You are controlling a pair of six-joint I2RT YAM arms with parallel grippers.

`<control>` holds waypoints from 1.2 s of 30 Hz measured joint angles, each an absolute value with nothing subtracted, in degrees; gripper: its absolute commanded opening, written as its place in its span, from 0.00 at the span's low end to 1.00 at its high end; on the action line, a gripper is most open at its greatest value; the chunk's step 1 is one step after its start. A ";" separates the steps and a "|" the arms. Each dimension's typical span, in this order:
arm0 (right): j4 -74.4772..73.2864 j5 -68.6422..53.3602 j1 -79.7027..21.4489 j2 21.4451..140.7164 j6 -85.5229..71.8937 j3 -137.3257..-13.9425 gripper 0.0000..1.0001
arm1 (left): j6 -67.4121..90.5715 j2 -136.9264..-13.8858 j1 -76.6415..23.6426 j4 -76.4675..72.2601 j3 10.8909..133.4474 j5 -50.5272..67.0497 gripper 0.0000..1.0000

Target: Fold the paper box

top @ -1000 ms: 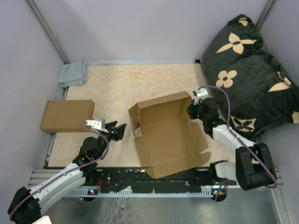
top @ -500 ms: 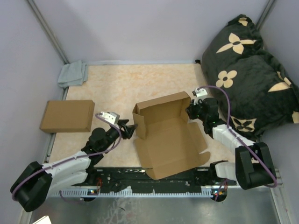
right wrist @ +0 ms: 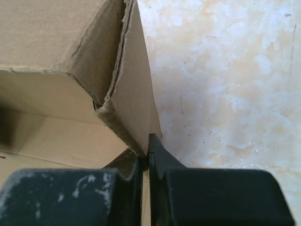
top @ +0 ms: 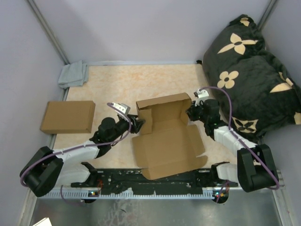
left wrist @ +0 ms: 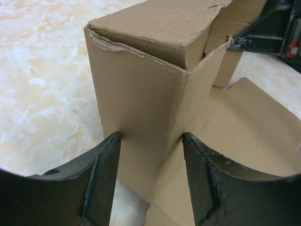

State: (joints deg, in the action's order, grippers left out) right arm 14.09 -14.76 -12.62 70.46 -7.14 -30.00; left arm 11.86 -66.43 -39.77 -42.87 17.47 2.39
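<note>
— Where is the paper box (top: 167,141)?
— In the middle of the desk (top: 117,89), lying open, rear wall upright. The left hand (top: 137,125) is at its left rear flap, the right hand (top: 191,113) at its right rear corner.
— Elsewhere?
— A flat brown box (top: 68,117) at the left edge, a grey cloth (top: 74,74) behind it

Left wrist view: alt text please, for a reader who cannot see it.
The open left gripper straddles an upright side flap of the brown paper box, one finger on each side. The box's flat floor lies to the right, the marbled tabletop to the left.
</note>
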 measured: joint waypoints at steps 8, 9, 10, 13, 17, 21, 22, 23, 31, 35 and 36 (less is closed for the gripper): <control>12.34 -9.67 -16.05 64.82 -9.26 -26.61 0.00 | 13.45 -68.20 -39.77 -35.44 22.90 -3.92 0.59; 12.29 -9.32 -16.36 64.40 -9.50 -26.33 0.00 | 13.54 -68.27 -39.77 -34.79 23.29 -4.86 0.59; 12.32 -8.64 -16.95 63.83 -9.87 -25.91 0.00 | 13.74 -68.45 -39.77 -33.98 23.70 -6.04 0.58; 12.43 -6.90 -18.83 62.22 -11.11 -24.77 0.00 | 14.20 -70.13 -39.77 -31.57 25.30 -9.72 0.56; 12.62 -5.48 -20.21 60.29 -12.58 -23.31 0.00 | 14.61 -73.23 -39.79 -29.23 27.51 -14.17 0.53; 12.60 -5.67 -20.91 58.57 -13.80 -22.02 0.00 | 14.68 -76.29 -39.97 -27.86 29.04 -17.32 0.37; 12.53 -5.72 -21.02 58.39 -14.02 -21.98 0.00 | 14.76 -76.90 -40.05 -27.81 29.30 -17.76 0.30; 12.58 -5.82 -21.02 58.37 -14.15 -21.89 0.00 | 14.72 -77.41 -40.14 -27.86 29.45 -18.17 0.23; 12.36 -5.52 -22.09 58.15 -15.81 -21.85 0.00 | 14.09 -79.22 -40.84 -22.35 32.73 -23.92 0.00; 11.86 -2.59 -23.68 58.17 -17.67 -22.09 0.00 | 14.74 -81.19 -42.76 -15.11 38.65 -29.39 0.00; 11.18 -1.87 -24.03 58.33 -18.13 -22.57 0.00 | 14.94 -81.91 -43.40 -13.28 40.18 -31.00 0.00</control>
State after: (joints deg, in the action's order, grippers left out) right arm 11.18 -1.87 -24.03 58.33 -18.13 -22.57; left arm 14.94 -81.91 -43.40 -13.28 40.18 -31.00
